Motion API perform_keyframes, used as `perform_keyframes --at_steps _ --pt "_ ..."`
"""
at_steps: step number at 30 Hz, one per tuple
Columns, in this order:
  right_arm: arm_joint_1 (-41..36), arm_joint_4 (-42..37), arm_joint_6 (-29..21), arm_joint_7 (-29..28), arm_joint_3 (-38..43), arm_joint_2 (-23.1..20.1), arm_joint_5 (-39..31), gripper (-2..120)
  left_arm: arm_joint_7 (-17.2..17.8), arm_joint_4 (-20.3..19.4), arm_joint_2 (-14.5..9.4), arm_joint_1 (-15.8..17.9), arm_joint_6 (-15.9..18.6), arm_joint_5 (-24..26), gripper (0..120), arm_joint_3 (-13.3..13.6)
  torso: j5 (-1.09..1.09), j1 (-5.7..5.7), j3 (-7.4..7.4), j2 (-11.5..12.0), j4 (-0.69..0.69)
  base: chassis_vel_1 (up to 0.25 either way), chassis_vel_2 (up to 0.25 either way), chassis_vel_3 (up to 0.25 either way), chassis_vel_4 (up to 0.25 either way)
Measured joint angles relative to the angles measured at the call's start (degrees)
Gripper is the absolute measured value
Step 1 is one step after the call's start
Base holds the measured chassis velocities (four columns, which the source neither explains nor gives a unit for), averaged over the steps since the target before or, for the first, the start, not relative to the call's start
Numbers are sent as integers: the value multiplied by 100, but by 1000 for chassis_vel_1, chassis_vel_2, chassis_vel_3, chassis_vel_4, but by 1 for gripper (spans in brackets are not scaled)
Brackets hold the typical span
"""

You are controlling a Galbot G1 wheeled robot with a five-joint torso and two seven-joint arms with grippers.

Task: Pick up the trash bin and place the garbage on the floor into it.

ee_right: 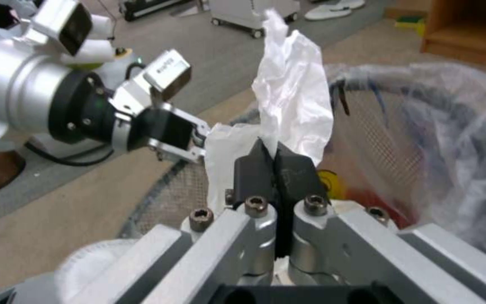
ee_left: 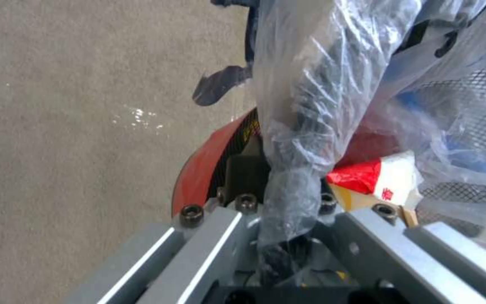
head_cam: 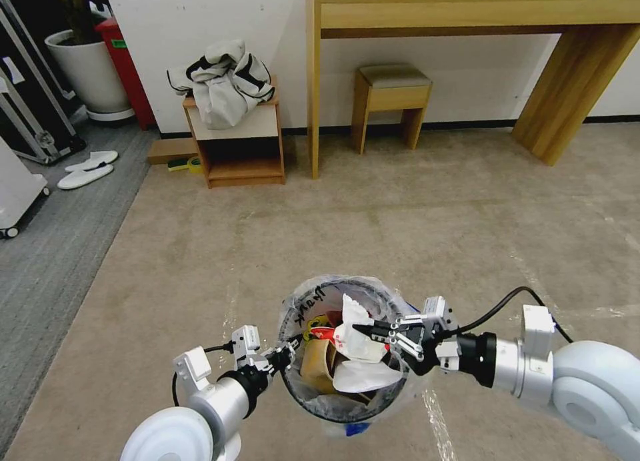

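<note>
- A small round red trash bin (head_cam: 343, 381) with black mesh walls, lined with a crinkled clear plastic bag (head_cam: 303, 301) bearing black and blue print, sits low in the near middle of the head view, between the robot's two arms.
- The left gripper (head_cam: 285, 356) is at the bin's left rim, its fingers clenched on the rim and the bag folded over it. In the left wrist view the bunched plastic (ee_left: 293, 169) runs down between the fingers, so the fingertips are hidden; the red wall (ee_left: 198, 169) shows beside them.
- The right gripper (head_cam: 363, 330) reaches in from the right, above the bin's mouth. Its black fingers (ee_right: 293, 171) are pressed together on a crumpled white tissue (ee_right: 293, 93), which stands up from the tips.
- Inside the bin lie garbage pieces: a crumpled brown paper bag (head_cam: 317, 364), a red-and-white wrapper (ee_left: 378, 177) and white paper (head_cam: 367, 376). What lies lower down is covered and hard to make out.
- Whether the bin's base touches the beige short-pile carpet (head_cam: 400, 221) cannot be told; its underside is hidden.
- Shiny clear tape lines (head_cam: 437, 414) cross the carpet near the bin.
- Far off stand a light wooden table (head_cam: 467, 14), its top cut off by the frame, a padded stool (head_cam: 390, 101) beneath it, and a small wooden cabinet (head_cam: 237, 148) with a grey-white garment (head_cam: 227, 81) heaped on it.
- On the grey ribbed carpet (head_cam: 47, 261) at far left lies a pair of white slippers (head_cam: 87, 169).
</note>
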State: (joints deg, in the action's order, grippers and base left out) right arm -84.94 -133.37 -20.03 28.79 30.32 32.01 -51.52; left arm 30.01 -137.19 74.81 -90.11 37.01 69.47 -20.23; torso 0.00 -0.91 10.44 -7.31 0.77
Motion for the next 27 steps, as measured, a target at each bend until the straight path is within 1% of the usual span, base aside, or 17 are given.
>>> perform_keyframes --at_steps 4,6,7,9,10,12,13,14,15,17,18,20,21,23,24,26,27 --pt "-2 24 1 17 -3 1 26 4 -2 -16 13 -15 0 -7 1 8 0 0 0 0 0 0 0 0 0" --pt "-5 35 1 21 -28 19 59 14 -2 -21 31 -24 0 -14 1 8 0 0 0 0 0 0 0 0 0" --pt "-5 35 1 21 -28 19 59 14 -2 -21 31 -24 0 -14 1 8 0 0 0 0 0 0 0 0 0" --pt "-26 46 2 39 -53 52 120 26 -2 -27 53 -31 0 -35 1 8 0 0 0 0 0 0 0 0 0" --pt "-26 46 2 39 -53 52 120 26 -2 -27 53 -31 0 -35 1 8 0 0 0 0 0 0 0 0 0" --pt "-44 46 3 49 -52 75 137 35 -3 -31 65 -36 0 -50 1 5 0 0 0 0 0 0 0 0 0" --pt "-44 46 3 49 -52 75 137 35 -3 -31 65 -36 0 -50 1 5 0 0 0 0 0 0 0 0 0" --pt "-49 44 3 57 -43 76 139 42 -7 -32 70 -38 0 -57 1 2 0 0 0 0 0 0 0 0 0" --pt "-49 44 3 57 -43 76 139 42 -7 -32 70 -38 0 -57 1 2 0 0 0 0 0 0 0 0 0" --pt "-49 35 3 79 5 73 129 54 -25 -33 81 -39 -1 -83 1 0 0 0 0 0 0 0 0 0 0" --pt "-49 35 3 79 5 73 129 54 -25 -33 81 -39 -1 -83 1 0 0 0 0 0 0 0 0 0 0" --pt "-52 25 3 130 79 59 122 66 -62 -7 83 -40 -6 -128 1 -7 0 0 0 0 0 0 0 0 0" --pt "-52 25 3 130 79 59 122 66 -62 -7 83 -40 -6 -128 1 -7 0 0 0 0 0 0 0 0 0" --pt "-81 -3 2 175 158 43 108 76 -94 33 96 -39 -15 -155 1 -9 0 0 0 0 0 0 0 0 0" --pt "-81 -3 2 175 158 43 108 76 -94 33 96 -39 -15 -155 1 -9 0 0 0 0 0 0 0 0 0" --pt "-105 -29 3 218 221 32 94 86 -113 73 123 -21 -18 -179 1 -12 0 0 0 0 0 0 0 0 0" --pt "-105 -29 3 218 221 32 94 86 -113 73 123 -21 -18 -179 1 -12 0 0 0 0 0 0 0 0 0"
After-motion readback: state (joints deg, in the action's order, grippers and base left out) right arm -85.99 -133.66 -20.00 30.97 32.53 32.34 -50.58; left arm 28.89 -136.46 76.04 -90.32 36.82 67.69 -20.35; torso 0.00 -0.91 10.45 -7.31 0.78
